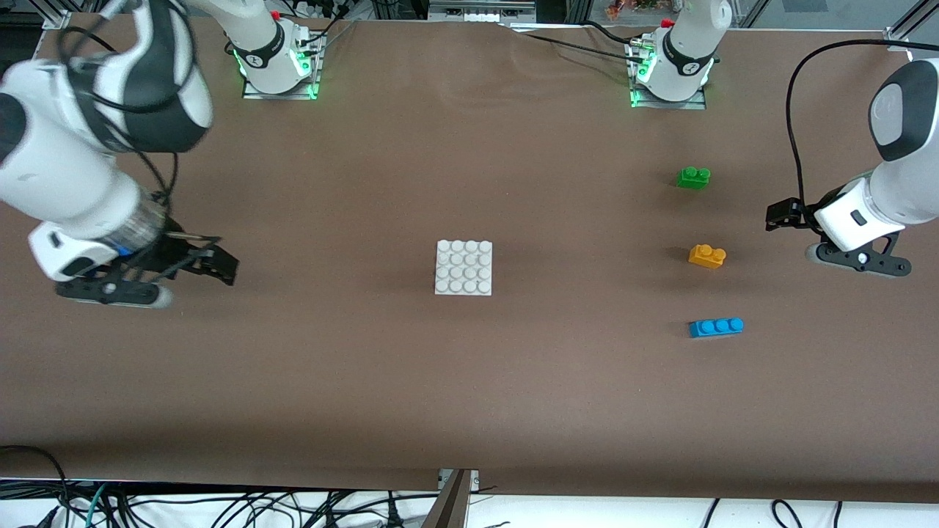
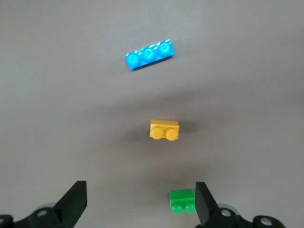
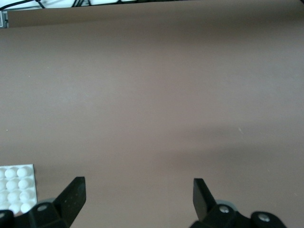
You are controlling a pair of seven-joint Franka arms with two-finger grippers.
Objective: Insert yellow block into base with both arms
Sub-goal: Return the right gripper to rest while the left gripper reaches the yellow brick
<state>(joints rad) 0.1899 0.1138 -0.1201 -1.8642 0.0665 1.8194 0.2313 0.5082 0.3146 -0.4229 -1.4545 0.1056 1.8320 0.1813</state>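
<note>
The yellow block (image 1: 707, 256), with two studs, lies on the brown table toward the left arm's end, between a green brick and a blue brick. It also shows in the left wrist view (image 2: 165, 129). The white studded base (image 1: 463, 268) lies flat at the table's middle, and its corner shows in the right wrist view (image 3: 17, 187). My left gripper (image 1: 779, 215) is open and empty, above the table beside the yellow block, toward the table's end; the left wrist view shows it too (image 2: 140, 199). My right gripper (image 1: 224, 265) is open and empty, toward the right arm's end, well apart from the base; the right wrist view shows it too (image 3: 137, 197).
A green two-stud brick (image 1: 693, 177) lies farther from the front camera than the yellow block and shows by one left finger (image 2: 182, 200). A blue three-stud brick (image 1: 716, 327) lies nearer to the camera (image 2: 149, 54). Bare brown table surrounds the base.
</note>
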